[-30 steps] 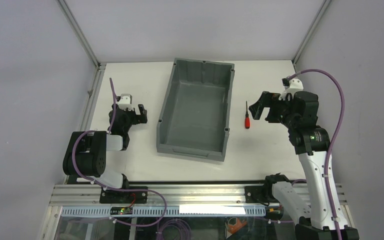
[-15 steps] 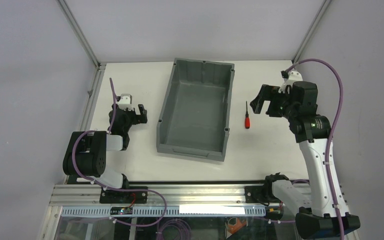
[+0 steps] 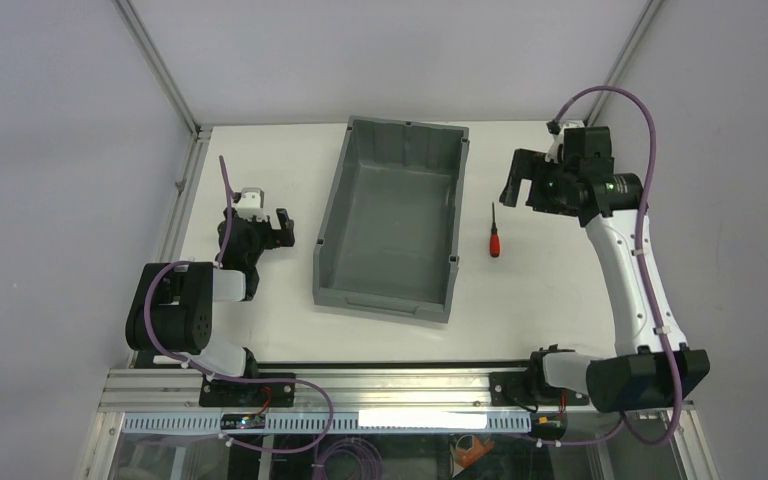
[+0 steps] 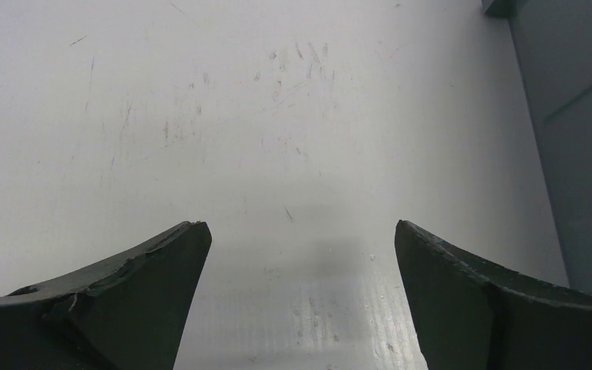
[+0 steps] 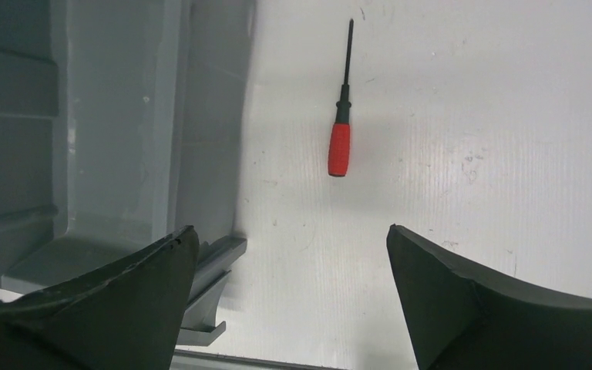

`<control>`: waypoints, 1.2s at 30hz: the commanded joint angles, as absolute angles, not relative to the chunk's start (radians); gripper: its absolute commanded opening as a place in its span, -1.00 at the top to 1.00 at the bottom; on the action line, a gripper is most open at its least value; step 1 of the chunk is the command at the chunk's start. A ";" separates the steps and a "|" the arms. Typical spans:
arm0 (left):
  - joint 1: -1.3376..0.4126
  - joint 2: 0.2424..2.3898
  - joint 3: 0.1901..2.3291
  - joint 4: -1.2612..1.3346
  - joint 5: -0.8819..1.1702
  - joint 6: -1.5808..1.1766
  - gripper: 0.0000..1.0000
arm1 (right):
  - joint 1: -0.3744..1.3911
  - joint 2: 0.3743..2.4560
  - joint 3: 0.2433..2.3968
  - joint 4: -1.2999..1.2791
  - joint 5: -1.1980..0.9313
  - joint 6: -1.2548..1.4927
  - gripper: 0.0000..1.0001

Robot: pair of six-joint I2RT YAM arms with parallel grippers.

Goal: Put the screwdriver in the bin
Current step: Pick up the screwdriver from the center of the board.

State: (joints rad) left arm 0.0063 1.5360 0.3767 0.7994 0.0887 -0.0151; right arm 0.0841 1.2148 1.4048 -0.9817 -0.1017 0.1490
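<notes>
White tabletop bears the screwdriver, flat, just right of the bin. We see our right gripper nearby, wide open and empty; left gripper likewise, left of the bin.

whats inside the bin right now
Nothing shows inside the bin: only its bare grey floor and walls. The screwdriver lies outside it, on the table to its right. From the top view, the inner face of the near wall is hidden.

Matt grey plastic bin, matt red-handled screwdriver, and a scuffed, faintly ribbed white table.
</notes>
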 commanded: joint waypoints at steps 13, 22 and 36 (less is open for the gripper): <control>0.002 1.506 0.368 0.833 0.111 -0.025 -0.98 | 0.095 1.460 1.480 -1.062 -0.016 0.198 -0.71; 0.002 1.506 0.368 0.833 0.111 -0.025 -0.98 | 0.125 1.584 1.447 -1.023 0.041 0.227 -0.59; 0.002 1.506 0.369 0.833 0.110 -0.025 -0.98 | 0.161 1.774 1.399 -0.928 0.075 0.268 -0.39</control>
